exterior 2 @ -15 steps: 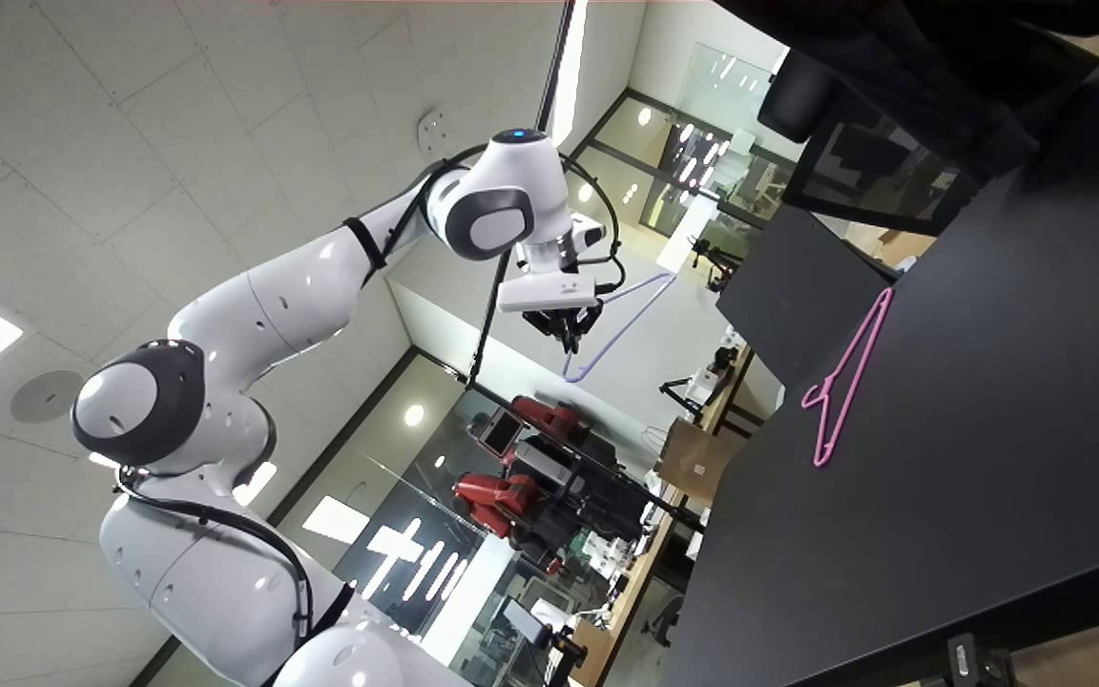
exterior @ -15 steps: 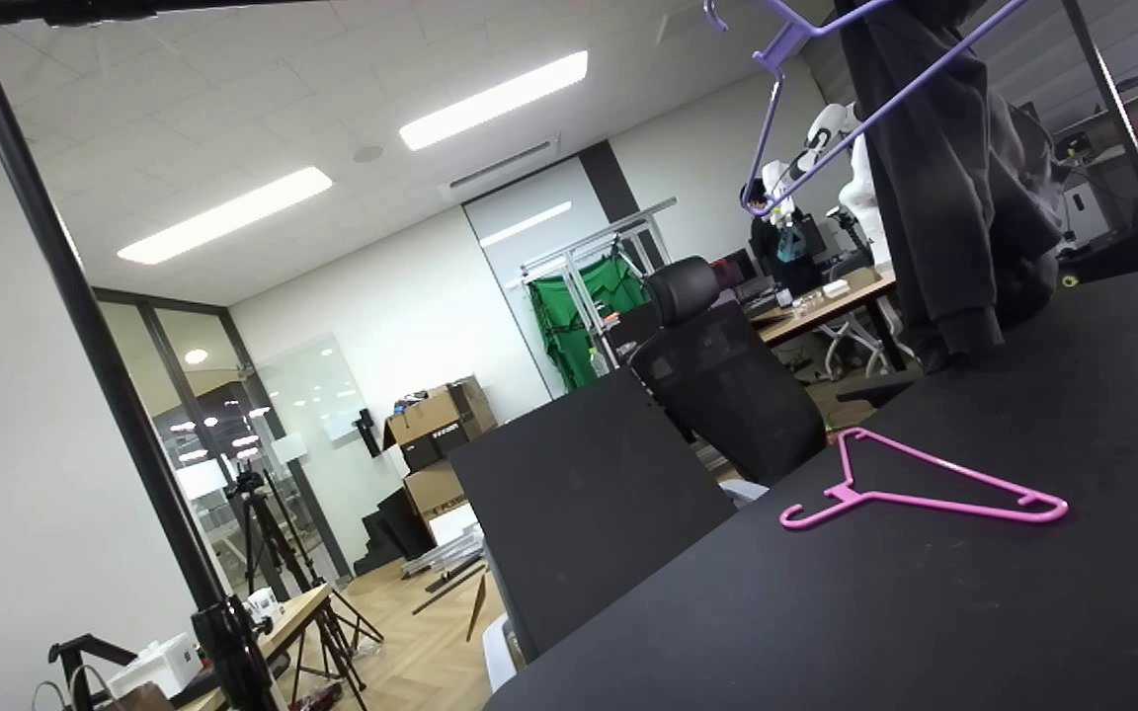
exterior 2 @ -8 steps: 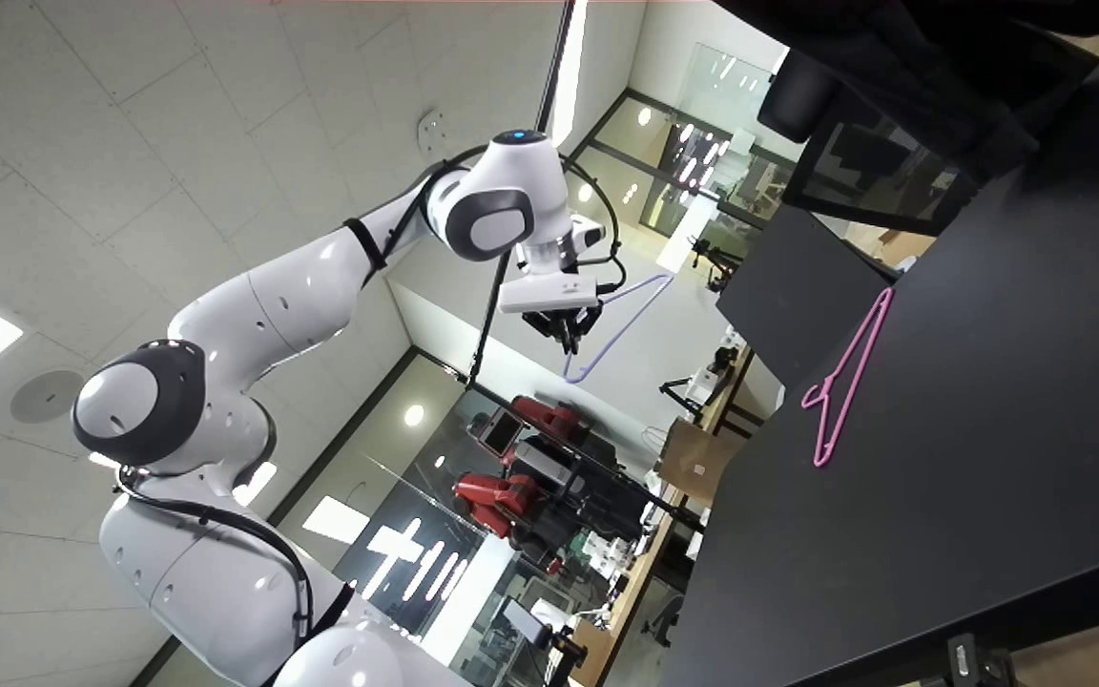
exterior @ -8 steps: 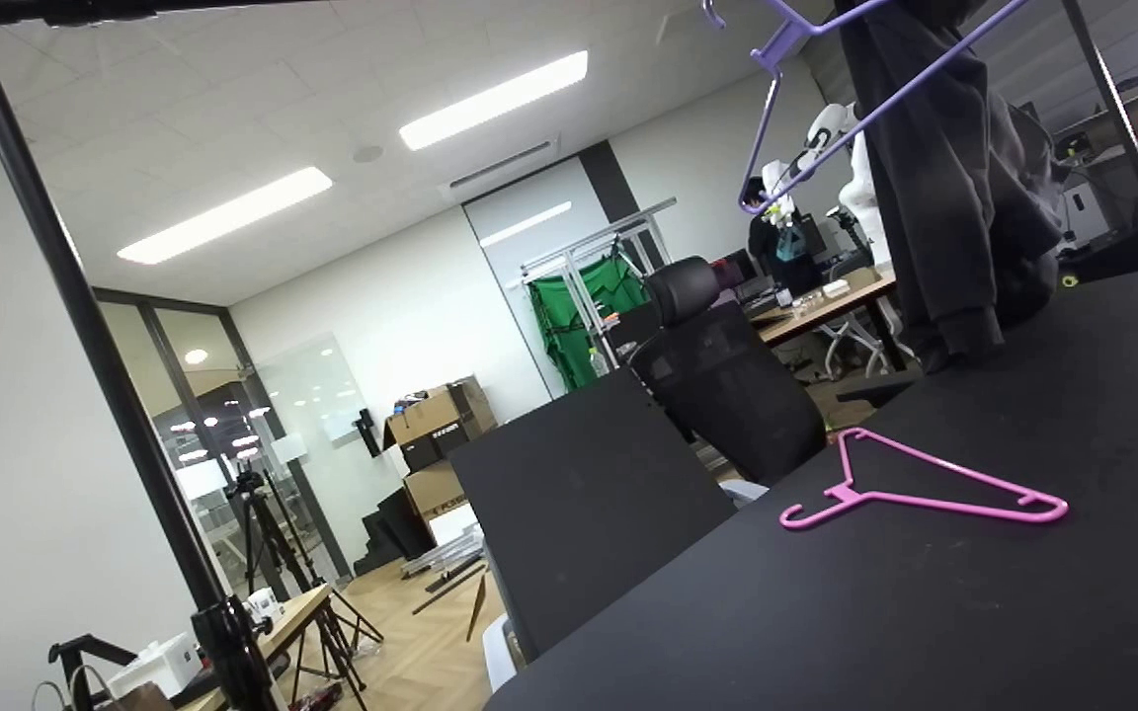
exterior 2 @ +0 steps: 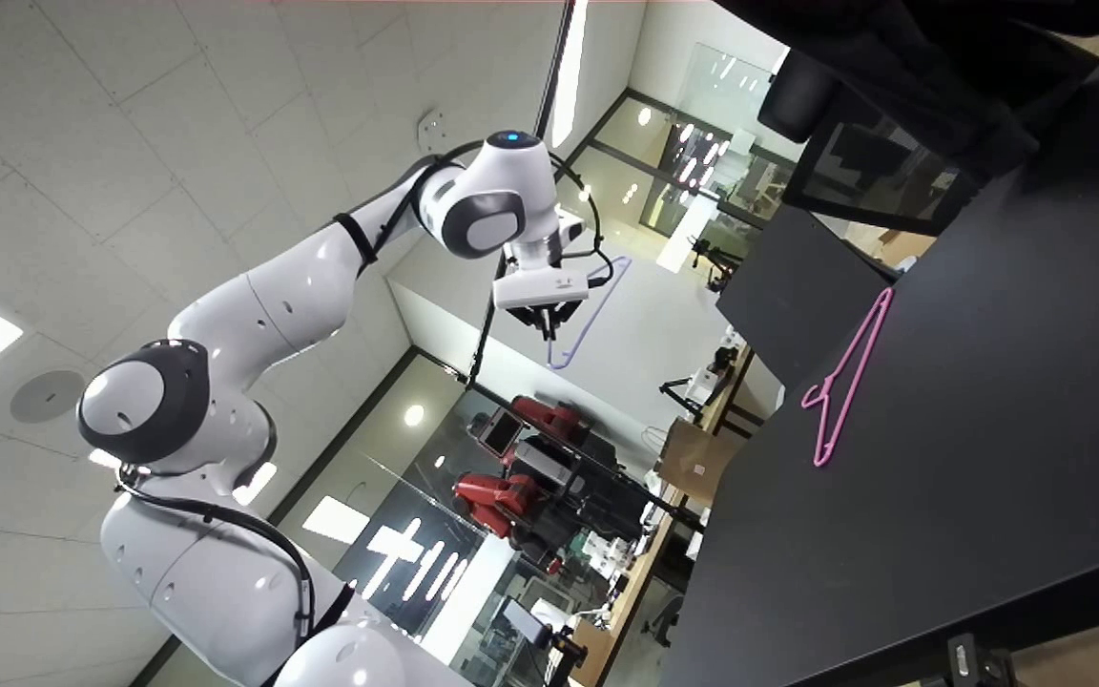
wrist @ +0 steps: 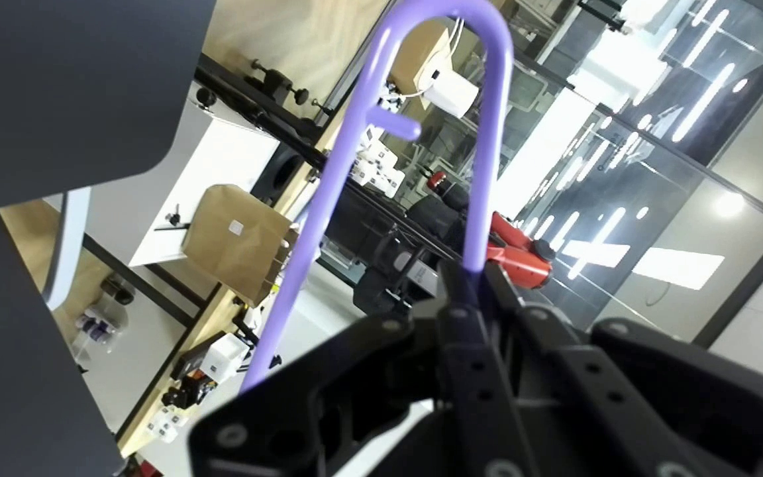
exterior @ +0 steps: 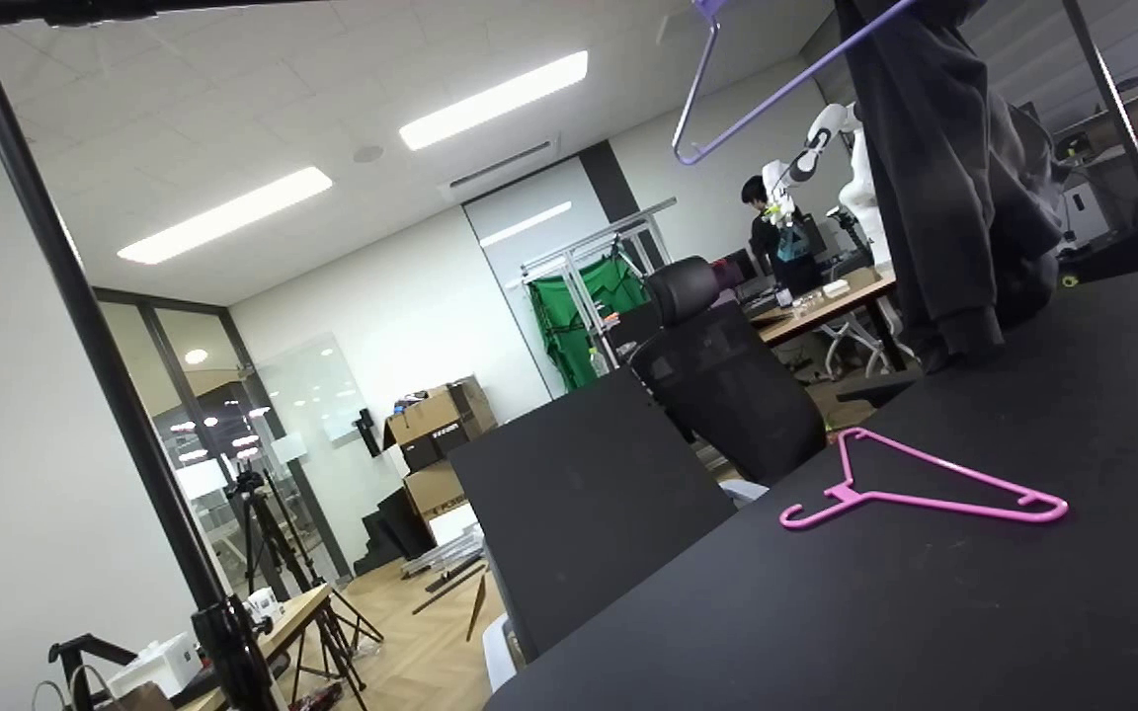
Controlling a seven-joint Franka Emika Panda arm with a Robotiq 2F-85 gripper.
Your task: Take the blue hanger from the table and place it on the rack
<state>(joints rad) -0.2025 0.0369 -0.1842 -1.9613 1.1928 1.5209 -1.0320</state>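
Observation:
The blue hanger, bluish-purple, is in the air above the black table (exterior: 826, 612). It shows at the top of an exterior view (exterior: 806, 78), cut off by the edge, and below the robot's hand in an exterior view (exterior 2: 588, 328). My gripper (wrist: 473, 275) is shut on one thin bar of the hanger (wrist: 328, 192); the rounded corner sticks out past the fingertips in the wrist view. The gripper (exterior 2: 549, 329) also shows high above the table (exterior 2: 941, 515). The hanger's hook is out of view. I cannot make out the rack's pale rail.
A pink hanger (exterior: 954, 506) lies flat on the table, also seen in an exterior view (exterior 2: 853, 377). A slanted black pole (exterior: 85, 306) with a black top bar (exterior: 65, 10) stands at the left. A person in dark clothes (exterior: 944, 188) is far off in the background.
The hanger has moved up and left in an exterior view, and its hook has left the picture. The hand and hanger have shifted slightly left elsewhere. The pink hanger has not moved.

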